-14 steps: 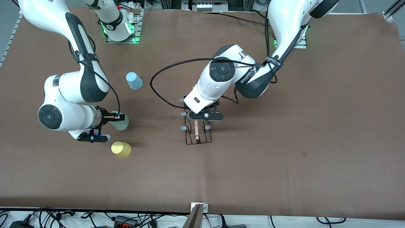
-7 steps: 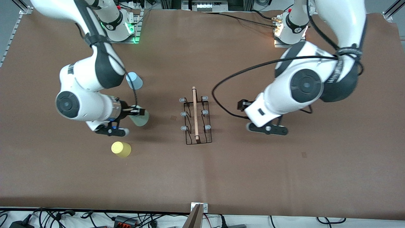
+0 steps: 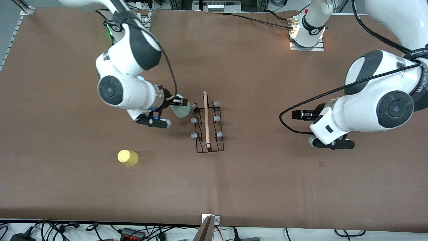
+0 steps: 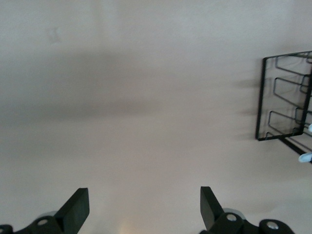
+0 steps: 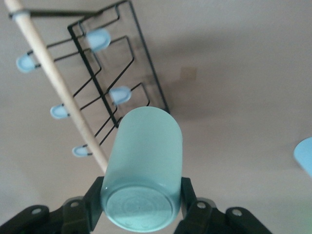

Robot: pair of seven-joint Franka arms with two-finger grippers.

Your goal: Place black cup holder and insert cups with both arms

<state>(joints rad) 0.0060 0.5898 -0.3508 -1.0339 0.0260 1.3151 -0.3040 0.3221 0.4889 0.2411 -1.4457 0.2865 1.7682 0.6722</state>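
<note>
- The thin black wire cup holder (image 3: 209, 126) with its light wooden rod handle (image 3: 206, 120) stands free on the brown table (image 3: 267, 184) at the centre of the front view. A second ago the left arm was bent over it; now that arm has pulled away.
- The left gripper (image 3: 331, 143) sits at the right of the front view, well apart from the holder, over bare table. Its fingers (image 4: 75, 212) are spread wide and hold nothing. I judge the placing step done.
- The right gripper (image 3: 174, 106) has travelled from the left of the frame to just beside the holder. Its fingers (image 5: 95, 202) are clamped on the pale mint green plastic cup (image 5: 144, 165).
- That cup lies tilted, its closed base toward the gripper and its open mouth toward the holder's grey-tipped pegs (image 5: 119, 94). It is close to the upper pegs but not yet on one.
- The holder's long axis runs up and down the front view, the rod along it, pegs in two rows either side.
- The small yellow plastic cup (image 3: 127, 157) stands mouth-down at lower left, unmoved. A sliver of light blue cup (image 5: 304, 156) shows at the edge of the right wrist view and behind the arm in the front view.
- Next, by my reading, the mint cup needs its mouth lined up over a peg.
</note>
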